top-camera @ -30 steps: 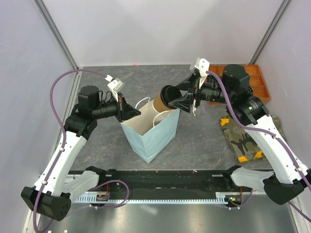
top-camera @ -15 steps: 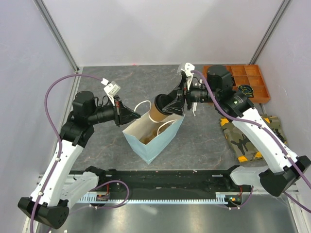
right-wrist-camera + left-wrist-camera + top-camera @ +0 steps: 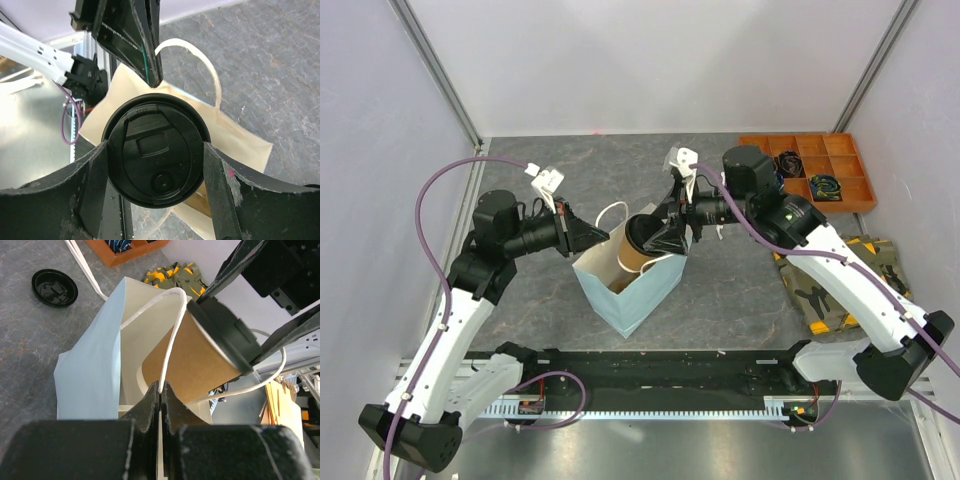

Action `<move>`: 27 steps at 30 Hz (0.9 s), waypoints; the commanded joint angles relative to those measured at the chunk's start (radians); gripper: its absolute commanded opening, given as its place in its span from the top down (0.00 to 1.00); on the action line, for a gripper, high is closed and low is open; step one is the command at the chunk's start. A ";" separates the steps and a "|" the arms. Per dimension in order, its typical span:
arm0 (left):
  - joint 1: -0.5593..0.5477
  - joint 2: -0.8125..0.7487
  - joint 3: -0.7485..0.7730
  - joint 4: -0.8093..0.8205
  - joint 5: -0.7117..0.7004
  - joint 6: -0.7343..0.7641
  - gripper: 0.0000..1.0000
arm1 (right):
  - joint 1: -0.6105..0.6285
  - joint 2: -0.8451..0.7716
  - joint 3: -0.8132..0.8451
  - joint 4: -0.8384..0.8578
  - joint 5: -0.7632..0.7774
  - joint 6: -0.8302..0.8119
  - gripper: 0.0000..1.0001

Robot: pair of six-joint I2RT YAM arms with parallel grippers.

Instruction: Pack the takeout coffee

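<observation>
Takeout coffee [image 3: 634, 255] — tan cup with black lid [image 3: 156, 155], tilted in the mouth of the light-blue paper bag [image 3: 642, 290] at table centre, base down inside, lid facing 2 o'clock. Right gripper [image 3: 655, 238]: jaws wide, clamped on the lid's rim from both sides. Left gripper [image 3: 598, 236]: pinched tight on the bag's white handle [image 3: 172, 335] at the 9 o'clock rim. Orange compartment tray [image 3: 820, 165] at 1 o'clock and camouflage cloth [image 3: 810, 285] at 4 o'clock — both well apart from the bag. Black disc [image 3: 54, 287] lying on the grey table [image 3: 520, 170].
</observation>
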 commanded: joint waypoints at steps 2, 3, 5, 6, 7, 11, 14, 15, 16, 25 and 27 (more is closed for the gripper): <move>-0.012 -0.035 -0.028 0.076 -0.002 -0.051 0.98 | 0.031 0.024 -0.031 -0.001 0.051 -0.058 0.55; -0.018 -0.040 -0.031 0.085 -0.002 -0.045 0.98 | 0.040 0.028 -0.031 -0.001 0.058 -0.058 0.55; -0.041 -0.052 -0.029 0.088 -0.002 -0.022 0.98 | 0.044 0.042 -0.031 -0.001 0.092 -0.058 0.56; -0.049 -0.056 -0.029 0.091 -0.002 -0.016 0.98 | 0.044 0.048 -0.031 -0.001 0.107 -0.058 0.56; -0.061 -0.063 -0.029 0.089 -0.002 -0.006 0.98 | 0.044 0.053 -0.030 -0.001 0.139 -0.058 0.55; -0.098 -0.086 -0.034 0.089 -0.002 0.059 0.98 | 0.051 0.064 -0.025 -0.002 0.205 -0.091 0.56; -0.107 -0.098 -0.049 0.060 -0.042 0.073 0.98 | 0.068 0.064 -0.044 -0.021 0.258 -0.153 0.57; -0.107 -0.101 -0.052 0.062 -0.036 0.072 0.98 | 0.076 0.061 -0.053 -0.025 0.267 -0.165 0.57; -0.107 -0.104 -0.055 0.062 -0.037 0.067 0.98 | 0.080 0.053 -0.076 -0.027 0.273 -0.182 0.57; -0.107 -0.110 -0.080 0.097 0.000 0.066 0.98 | 0.103 0.027 -0.182 -0.015 0.287 -0.303 0.57; -0.108 -0.133 -0.092 0.125 0.058 0.101 0.98 | 0.106 0.027 -0.197 -0.006 0.296 -0.329 0.57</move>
